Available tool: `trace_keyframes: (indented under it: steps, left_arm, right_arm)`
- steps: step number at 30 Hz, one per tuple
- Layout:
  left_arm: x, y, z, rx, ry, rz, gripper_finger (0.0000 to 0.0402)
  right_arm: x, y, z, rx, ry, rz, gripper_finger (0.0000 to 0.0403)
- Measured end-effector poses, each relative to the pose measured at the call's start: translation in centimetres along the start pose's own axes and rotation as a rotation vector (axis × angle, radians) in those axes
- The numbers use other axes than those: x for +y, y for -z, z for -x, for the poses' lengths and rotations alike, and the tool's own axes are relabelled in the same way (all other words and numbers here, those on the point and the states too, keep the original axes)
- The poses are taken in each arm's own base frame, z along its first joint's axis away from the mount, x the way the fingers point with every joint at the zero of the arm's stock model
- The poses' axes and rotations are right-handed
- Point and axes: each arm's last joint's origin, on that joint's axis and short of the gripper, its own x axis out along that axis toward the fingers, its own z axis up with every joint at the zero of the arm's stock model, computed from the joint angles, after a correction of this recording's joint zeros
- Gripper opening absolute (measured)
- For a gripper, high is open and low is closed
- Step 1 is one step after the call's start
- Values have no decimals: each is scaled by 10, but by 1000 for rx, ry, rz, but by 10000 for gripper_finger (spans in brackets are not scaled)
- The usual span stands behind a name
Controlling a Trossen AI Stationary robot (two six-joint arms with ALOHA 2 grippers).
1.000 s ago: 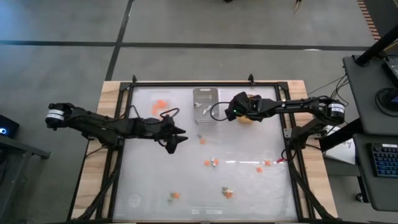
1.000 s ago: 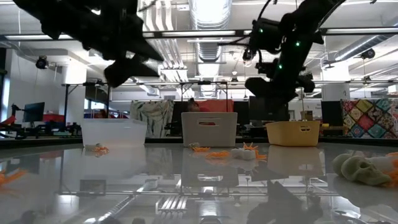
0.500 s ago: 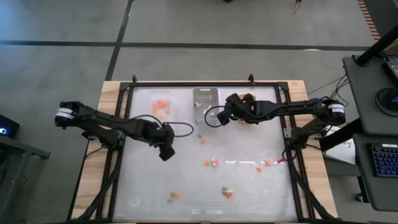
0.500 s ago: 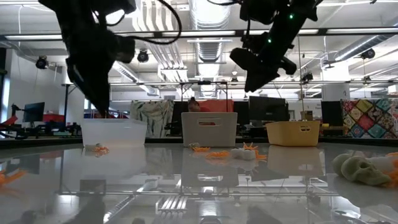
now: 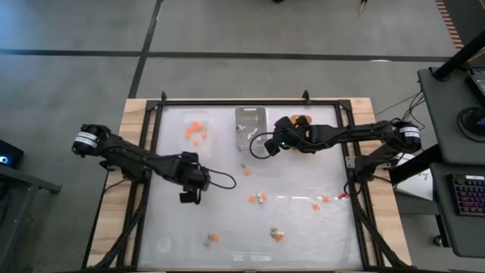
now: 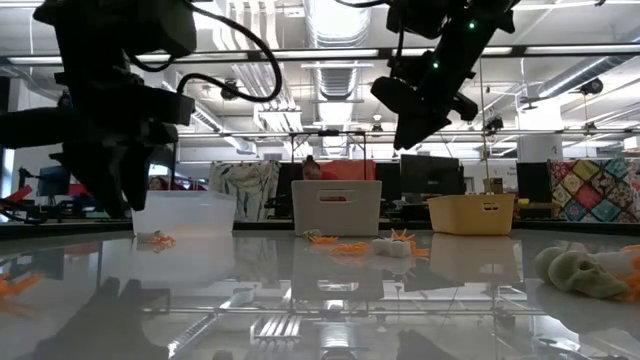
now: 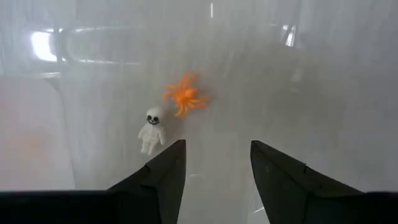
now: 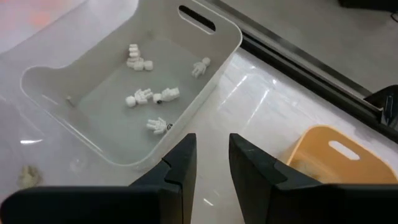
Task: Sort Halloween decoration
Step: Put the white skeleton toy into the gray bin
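Beside orange spider [image 7: 186, 96], white skeleton [image 7: 151, 130], upright

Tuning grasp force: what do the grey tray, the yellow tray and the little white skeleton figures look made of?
Grey tray: likely moulded plastic, matte, with rounded rim and handle slot. Yellow tray: same look, opaque plastic. White skeleton figures: probably hard or rubbery plastic, smooth; cannot tell which.

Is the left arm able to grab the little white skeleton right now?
Probably yes. The left end effector is open and empty, and the skeleton lies just ahead of it on bare table beside an orange spider. Nothing blocks the way.
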Motion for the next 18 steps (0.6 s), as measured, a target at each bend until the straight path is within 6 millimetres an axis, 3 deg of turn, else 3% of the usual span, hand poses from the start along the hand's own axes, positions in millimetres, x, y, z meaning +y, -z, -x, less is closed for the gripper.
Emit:
trace_keyframes:
  steps: [9,18]
  left_arm:
    - [15,0,10,-73,-27,61,162]
    - [32,-4,-10,17,-58,131,162]
  right_arm:
    - [0,1,0,2,1,3,85]
    - [3,3,1,3,-7,22,84]
